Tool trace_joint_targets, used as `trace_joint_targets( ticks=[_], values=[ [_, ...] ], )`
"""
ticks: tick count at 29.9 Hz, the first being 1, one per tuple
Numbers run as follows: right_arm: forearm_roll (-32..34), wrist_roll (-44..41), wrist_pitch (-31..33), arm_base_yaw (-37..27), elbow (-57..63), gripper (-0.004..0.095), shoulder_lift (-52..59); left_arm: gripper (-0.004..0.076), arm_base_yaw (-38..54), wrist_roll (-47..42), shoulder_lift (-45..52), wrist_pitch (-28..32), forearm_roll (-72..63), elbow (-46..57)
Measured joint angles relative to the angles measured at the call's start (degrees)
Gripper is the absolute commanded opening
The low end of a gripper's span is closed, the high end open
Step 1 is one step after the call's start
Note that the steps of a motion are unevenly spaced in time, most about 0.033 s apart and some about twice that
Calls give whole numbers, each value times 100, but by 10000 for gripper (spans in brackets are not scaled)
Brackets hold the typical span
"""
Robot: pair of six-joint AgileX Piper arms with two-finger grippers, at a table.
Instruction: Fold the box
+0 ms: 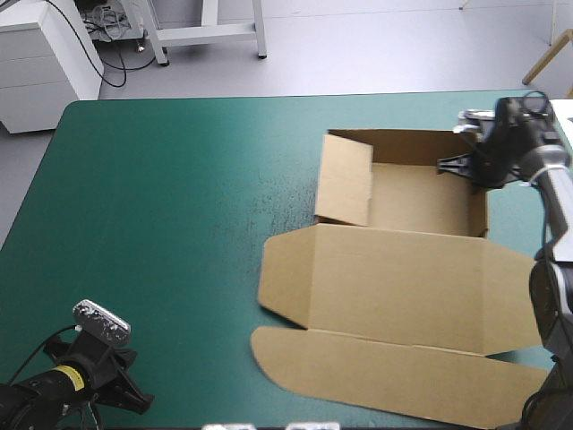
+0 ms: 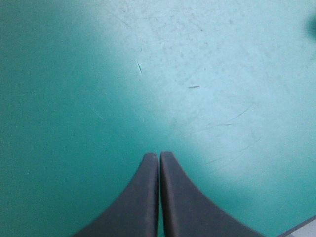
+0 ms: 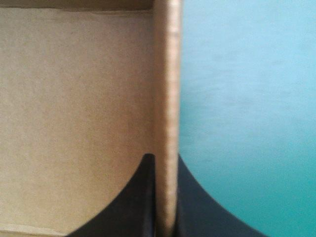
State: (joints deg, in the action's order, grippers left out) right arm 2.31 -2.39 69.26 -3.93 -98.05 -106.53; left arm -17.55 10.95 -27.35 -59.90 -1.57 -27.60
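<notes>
Open teal-green cover (image 1: 179,197) surrounds left tool (image 2: 159,155), pressed together — right tool (image 3: 165,160) clamps the box (image 1: 403,287) by its wall.

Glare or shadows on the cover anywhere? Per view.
High view: pale sheen on the teal-green cover beside the box. Left wrist view: bright patch ahead of the left gripper, dimmer to one side. Right wrist view: no glare, right gripper shut on the box wall.

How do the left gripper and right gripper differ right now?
The left gripper is shut on nothing, over bare teal-green cover; the right gripper is shut on the box, pinching its raised wall. The left sits by the cover's near edge, the right toward its far edge. Both are shut.
</notes>
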Motion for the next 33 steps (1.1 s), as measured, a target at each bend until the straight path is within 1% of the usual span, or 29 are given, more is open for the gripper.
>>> trace_joint_targets(
  ticks=[6,9,10,12,14,16,17,18,19,21,25,29,31,33],
  values=[
    [212,70,28,-1760,0,-19,45,-10,0,0,0,-46,0,5],
    [212,77,48,-2391,0,-5,45,-10,0,0,0,-51,6,5],
    [212,82,48,-2565,0,26,46,-10,0,0,0,-51,11,5],
    [251,82,60,-2814,0,144,46,-10,0,0,0,-63,16,5],
    [357,82,65,-2909,0,343,46,-10,0,0,0,-63,22,5],
    [428,82,50,-2915,25,502,51,-10,0,0,0,-63,22,5],
    [422,82,51,-2915,36,566,51,-10,0,0,0,-73,22,5],
    [396,82,47,-2910,37,606,51,-10,0,0,0,-81,22,5],
    [374,82,47,-2910,43,619,51,-10,0,0,0,-93,33,5],
    [379,82,59,-2910,49,612,57,-10,0,0,0,-106,69,5],
    [339,82,65,-2910,69,589,172,-10,0,0,0,-174,94,5],
    [211,82,64,-2910,75,555,541,-10,0,0,0,-259,101,5],
    [62,135,66,-2910,75,527,833,-10,0,0,0,-323,103,5],
    [-231,299,85,-2910,75,502,1143,-10,0,0,0,-362,103,5]
  ],
)
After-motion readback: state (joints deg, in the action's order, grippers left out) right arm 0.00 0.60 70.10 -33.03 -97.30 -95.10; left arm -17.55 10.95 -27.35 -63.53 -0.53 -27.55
